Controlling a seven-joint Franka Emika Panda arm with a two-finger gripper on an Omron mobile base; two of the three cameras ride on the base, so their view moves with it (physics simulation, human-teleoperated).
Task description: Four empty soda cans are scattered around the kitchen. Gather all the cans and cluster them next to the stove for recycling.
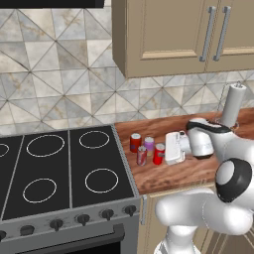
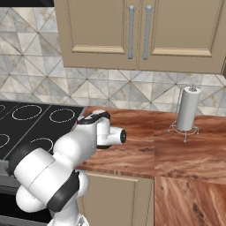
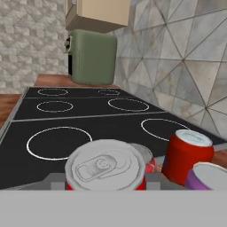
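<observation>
Right of the black stove, four soda cans cluster on the wooden counter: a red one, a pale purple one, a greyish-red one and a red one. My gripper reaches in from the right and is shut on that last red can. In the hand view its silver top sits close between my fingertips. Just beyond it are the red can and the purple can, with the stove past them.
A tall white paper-towel roll on a wire stand is at the back right of the counter. Beige wall cabinets hang above. A green boxy appliance stands beyond the stove's far side.
</observation>
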